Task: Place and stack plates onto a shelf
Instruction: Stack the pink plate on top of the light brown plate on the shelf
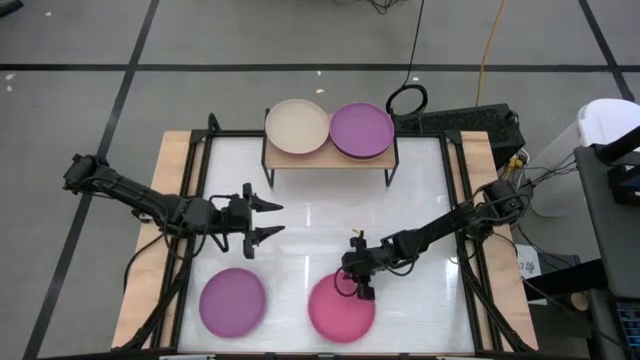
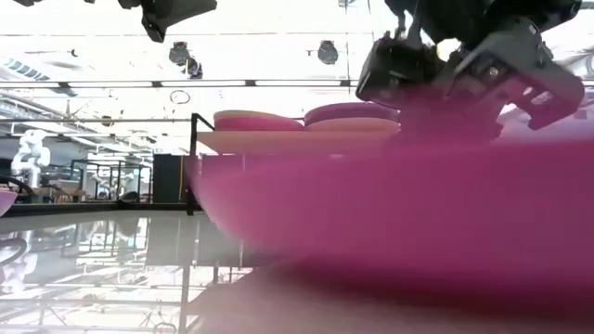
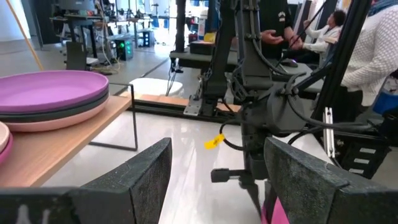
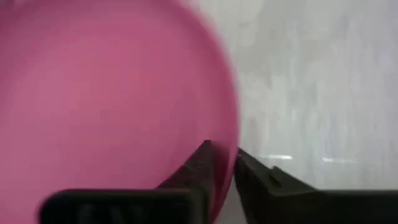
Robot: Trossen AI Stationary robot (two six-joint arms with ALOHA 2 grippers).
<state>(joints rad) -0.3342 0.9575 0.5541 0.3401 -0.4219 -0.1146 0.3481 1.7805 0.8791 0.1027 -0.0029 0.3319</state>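
A magenta pink plate [image 1: 342, 310] lies near the table's near edge, filling the low view [image 2: 390, 213]. My right gripper [image 1: 361, 287] is shut on its far rim. A purple plate [image 1: 232, 301] rests flat on the table to its left. The shelf [image 1: 330, 155] stands at the far side. It carries a beige plate [image 1: 297, 126] and a stack topped by a purple plate [image 1: 361, 130]; the left wrist view shows that stack [image 3: 53, 93] with dark and salmon plates beneath. My left gripper [image 1: 268, 219] hovers open above the table's left middle, touching nothing. My right gripper [image 4: 222, 158] pinches the magenta plate's far rim [image 4: 227, 140] between its two fingers, one finger over the plate's inside and one outside the rim. The fingers come from above and the far right, slanting down. Whether the plate is lifted cannot be told.
The white table top [image 1: 320, 215] is bare between the shelf and the two near plates. The shelf's thin black legs [image 3: 135, 118] stand at the far side. My right arm [image 3: 261, 124] crosses in front of my left gripper. People sit beyond the table [image 3: 373, 56].
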